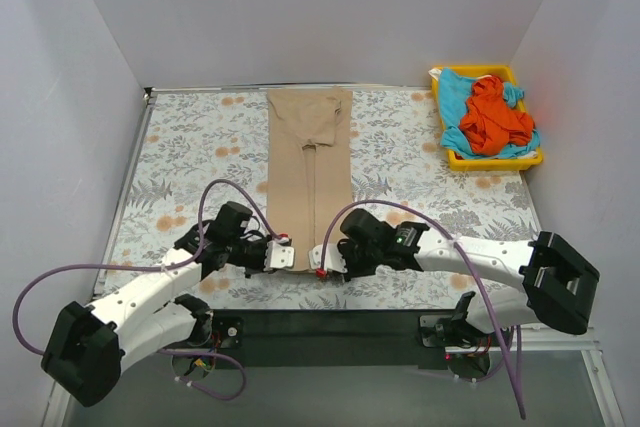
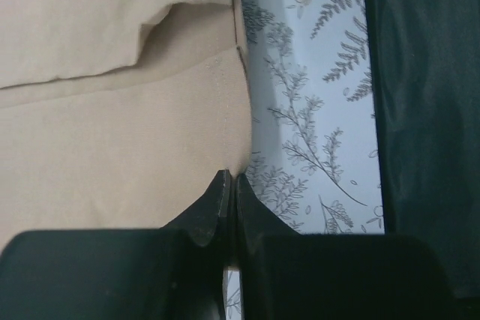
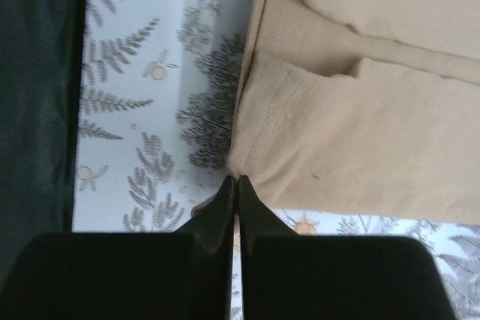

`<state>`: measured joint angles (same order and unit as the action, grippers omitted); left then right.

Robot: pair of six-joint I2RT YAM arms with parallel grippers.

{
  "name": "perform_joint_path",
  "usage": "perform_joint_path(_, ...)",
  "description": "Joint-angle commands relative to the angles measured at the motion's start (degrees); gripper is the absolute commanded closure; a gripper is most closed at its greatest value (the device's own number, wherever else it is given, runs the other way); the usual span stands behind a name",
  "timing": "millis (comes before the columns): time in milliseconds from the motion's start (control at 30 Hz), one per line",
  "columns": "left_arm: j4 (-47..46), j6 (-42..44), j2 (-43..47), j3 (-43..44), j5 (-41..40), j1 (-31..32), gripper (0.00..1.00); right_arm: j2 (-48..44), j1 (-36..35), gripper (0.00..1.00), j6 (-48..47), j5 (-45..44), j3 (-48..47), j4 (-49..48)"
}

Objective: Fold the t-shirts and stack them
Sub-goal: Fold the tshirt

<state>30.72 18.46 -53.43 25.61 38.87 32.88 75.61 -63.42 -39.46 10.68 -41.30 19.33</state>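
Tan shirt point(image 1: 309, 182) is lying on the counter point(image 1: 180, 147). Left fingers point(image 2: 212, 211) and right fingers point(image 3: 219, 204) are pinching its near corners tight; such tiny bites could be slipping off.

Floral-patterned table point(image 1: 190, 147) carries the lengthwise-folded tan-beige t-shirt point(image 1: 310, 157). The yellow tray point(image 1: 480, 161) sits right of that shirt, well apart.

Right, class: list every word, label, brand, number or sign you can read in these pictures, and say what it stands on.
No text can be read in any view.
tan t-shirt: plain, no print or tag showing.
yellow tray: no label visible.
table cover: leaf-and-flower pattern only.
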Motion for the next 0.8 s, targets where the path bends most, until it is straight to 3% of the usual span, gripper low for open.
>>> perform_joint_path(0, -0.82, -2.81, -2.02, 3.31, 0.41, -1.59, 1.00, 0.58, 3.90, 0.99, -4.56, -1.01, -3.78, 4.75)
perform_joint_path(333, -14.01, -0.27, -17.29, 12.79, 2.09, -12.74, 1.00, 10.67, 14.45, 0.99, -15.19, -0.31, -15.29, 5.54)
perform_joint_path(767, -30.36, -0.70, -39.18, 25.98, 1.91, -18.99, 1.00, 28.17, 26.50, 0.99, -25.13, 1.89, -34.80, 4.40)
